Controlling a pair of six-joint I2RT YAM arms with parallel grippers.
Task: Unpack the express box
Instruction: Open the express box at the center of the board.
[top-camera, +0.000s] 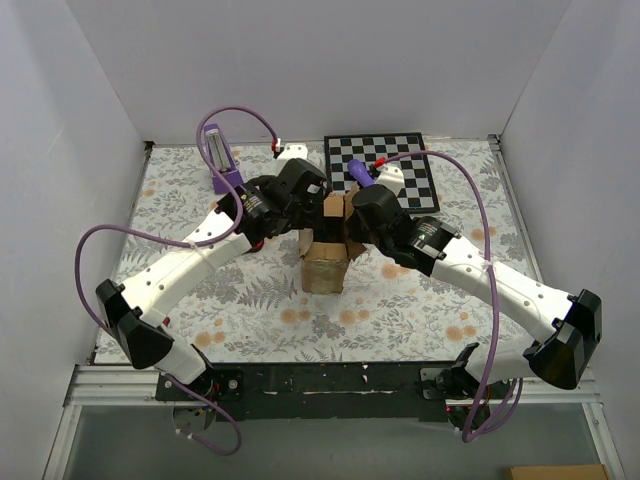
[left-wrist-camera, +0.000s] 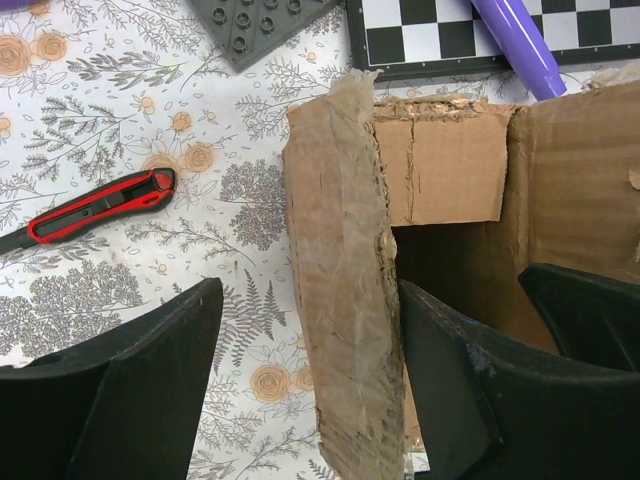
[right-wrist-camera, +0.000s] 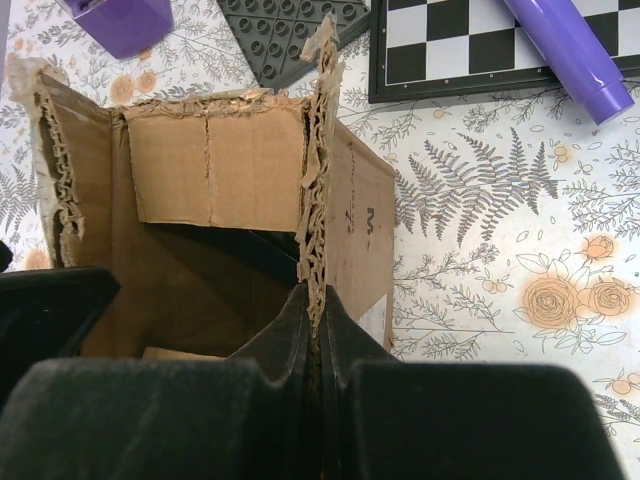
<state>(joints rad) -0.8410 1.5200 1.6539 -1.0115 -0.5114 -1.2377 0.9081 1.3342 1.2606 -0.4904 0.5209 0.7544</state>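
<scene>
Top view: the express box (top-camera: 328, 258) stands upright mid worktop (top-camera: 250, 320), just in front of the chessboard (top-camera: 380, 168). Its flaps are up. My left end effector (top-camera: 316, 205) and right end effector (top-camera: 354, 217) meet over its open top; I can't read the jaws here.

Left wrist: my left end effector (left-wrist-camera: 300, 400) is wide open and straddles the taped flap (left-wrist-camera: 335, 270). One finger (left-wrist-camera: 460, 390) is inside the box close to the flap, the outer finger (left-wrist-camera: 130, 390) is apart from it, and nothing is gripped. A red knife (left-wrist-camera: 100, 205) lies well aside.

Right wrist: my right end effector (right-wrist-camera: 315, 330) is clamped tight on the torn edge of the opposite flap (right-wrist-camera: 318, 180). The inside is dark and I can't tell the contents.

To do it well, I'd close the left squarely and low near the fold, not on shredded board. The right pinch is the counter-hold. Then I'd fold outward slowly so the box doesn't tip.
</scene>
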